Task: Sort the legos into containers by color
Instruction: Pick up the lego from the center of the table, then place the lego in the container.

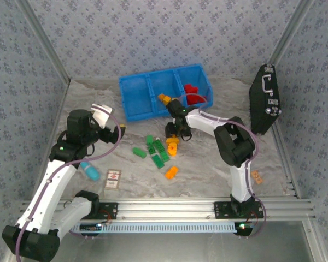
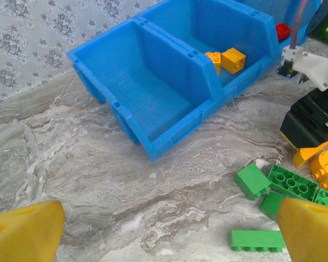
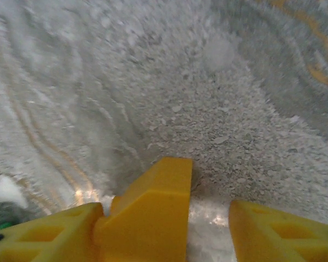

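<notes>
The marbled grey desk [image 1: 202, 164] sat between patterned walls, the blue bin [image 1: 132, 103] at its back. The loose legos [image 1: 158, 148], mostly green with some orange, lay just in front of that bin. My right arm reached forward and bent steeply down. Its pincer [image 1: 174, 136] was part-spread around an orange-yellow brick [image 3: 153, 213] that touched one finger [image 3: 44, 234] only (not yet pinched). I judged the brick light, stiff and slick, best taken across its flat sides. My left pincer [image 2: 169, 226] hung spread wide before the bin's left end.

Soft even light, blurred wrist close-up
</notes>
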